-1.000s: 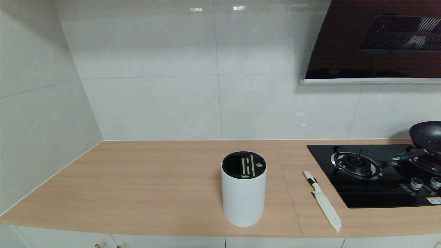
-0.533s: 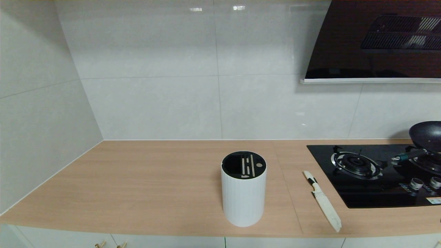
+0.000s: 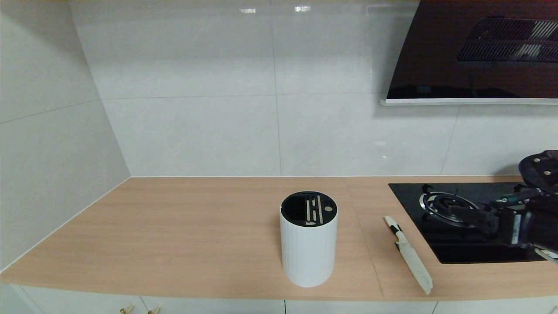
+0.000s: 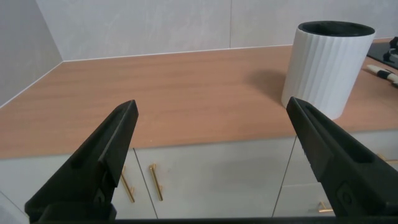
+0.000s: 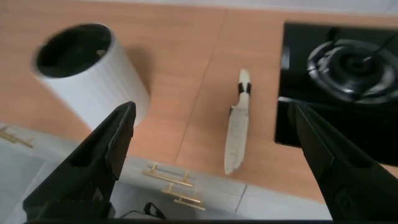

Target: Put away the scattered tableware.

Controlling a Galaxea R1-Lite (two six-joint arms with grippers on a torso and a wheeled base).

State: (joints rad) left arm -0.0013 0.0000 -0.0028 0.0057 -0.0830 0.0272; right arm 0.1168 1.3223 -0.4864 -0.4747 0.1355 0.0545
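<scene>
The left gripper (image 4: 211, 104) hangs to the left of the white holder (image 3: 308, 244), low before the front edge of the wooden countertop (image 3: 174, 226). Its two dark fingers (image 4: 99, 162) are spread wide with nothing between them. Brass cabinet handles (image 4: 155, 182) show below the counter edge, left of the holder.

The holder stands upright on the countertop, near the front edge. It is a ribbed white cylinder with a black top cut with slots and one larger opening.

The knife (image 3: 409, 255) lies flat on the countertop to the right of the holder, well apart from it. It has a pale blade and a white handle with a black band. The handle points to the wall and the blade tip lies by the front edge.

Right of the knife, farther from the holder, is the black gas hob (image 3: 436, 244) with a round burner (image 3: 440, 203). The knife lies just beside the hob's near corner without touching it.

The right gripper (image 5: 210, 111) hangs above the hob, right of the holder and higher than the knife. Its fingers are spread wide and it grasps nothing.
</scene>
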